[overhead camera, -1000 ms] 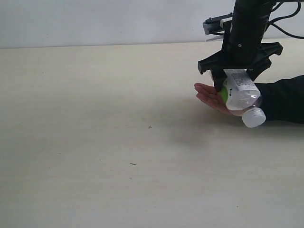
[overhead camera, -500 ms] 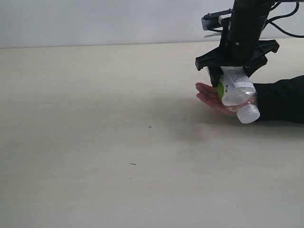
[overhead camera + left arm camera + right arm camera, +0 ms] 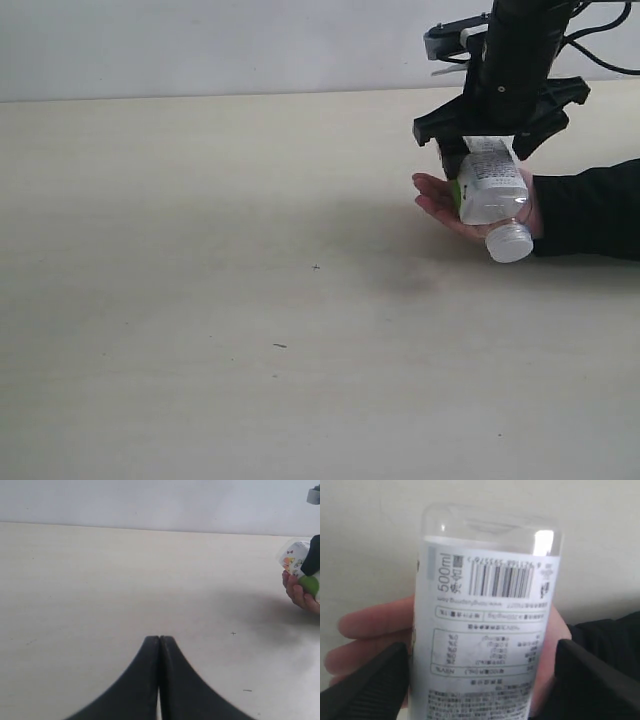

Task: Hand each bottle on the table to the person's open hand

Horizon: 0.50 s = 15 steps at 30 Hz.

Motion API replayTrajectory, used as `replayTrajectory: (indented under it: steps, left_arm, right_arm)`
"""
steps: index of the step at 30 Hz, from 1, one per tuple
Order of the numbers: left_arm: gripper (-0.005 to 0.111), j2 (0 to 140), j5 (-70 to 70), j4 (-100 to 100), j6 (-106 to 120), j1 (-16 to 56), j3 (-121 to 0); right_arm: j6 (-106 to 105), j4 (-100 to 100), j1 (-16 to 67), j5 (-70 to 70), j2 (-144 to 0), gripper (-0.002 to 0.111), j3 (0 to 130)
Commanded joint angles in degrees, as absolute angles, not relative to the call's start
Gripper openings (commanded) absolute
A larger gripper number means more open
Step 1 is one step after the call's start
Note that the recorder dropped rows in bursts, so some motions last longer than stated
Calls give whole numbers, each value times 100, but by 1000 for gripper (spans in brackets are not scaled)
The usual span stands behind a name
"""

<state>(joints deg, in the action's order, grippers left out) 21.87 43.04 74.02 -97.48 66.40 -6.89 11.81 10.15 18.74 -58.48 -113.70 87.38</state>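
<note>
Grip first: your right pincer [image 3: 488, 155] is open around the bottle [image 3: 490, 190] with the white-and-green label. It is open wider than the bottle and is near its base from above, not holding it. In the right wrist view its two black fingers [image 3: 365, 680] flank the printed label with a gap at the right side of the body.

In the exterior view the bottle sits at about 2 o'clock, tilted, with its white cap [image 3: 510, 243] pointing down toward 5 o'clock. Directly beneath it lies the person's open hand [image 3: 438, 203], palm up, with fingers pointing toward 9 o'clock. The black sleeve [image 3: 590, 210] runs off toward 3 o'clock. The bottle's lower side looks to rest against the palm, though you cannot tell for certain that they touch.

Your left pincer [image 3: 159, 640] is fully closed, its fingers pressed together with nothing between them. It hangs over the bare tabletop [image 3: 200, 250], well apart from the hand and bottle.
</note>
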Motion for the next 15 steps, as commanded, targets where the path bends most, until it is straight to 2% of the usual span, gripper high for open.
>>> replayTrajectory:
  steps: [1,5,7,9,12,15]
  left_arm:
    - [0,2143,4316,7420,-9743,6625,-670]
    - [0,2143,4316,7420,-9743,6625,-670]
    - [0,2143,4316,7420,-9743,6625,-670]
    - [0,2143,4316,7420,-9743,6625,-670]
    - [0,2143,4316,7420,-9743,6625,-670]
    - [0,2143,4316,7420,-9743,6625,-670]
  right_arm:
    - [1162,1181,1865,-5728,-10875,76,8722]
    - [1014,1375,1865,-5374,-10075,76,8722]
    - [935,1398,1865,-4521,-9734,75,8722]
    - [905,1398,1865,-3951,-9491,70,8722]
    - [905,1340,1865,-3713,-9221,54,8722]
    - [792,1351,1865,-3777,-8991,34,8684]
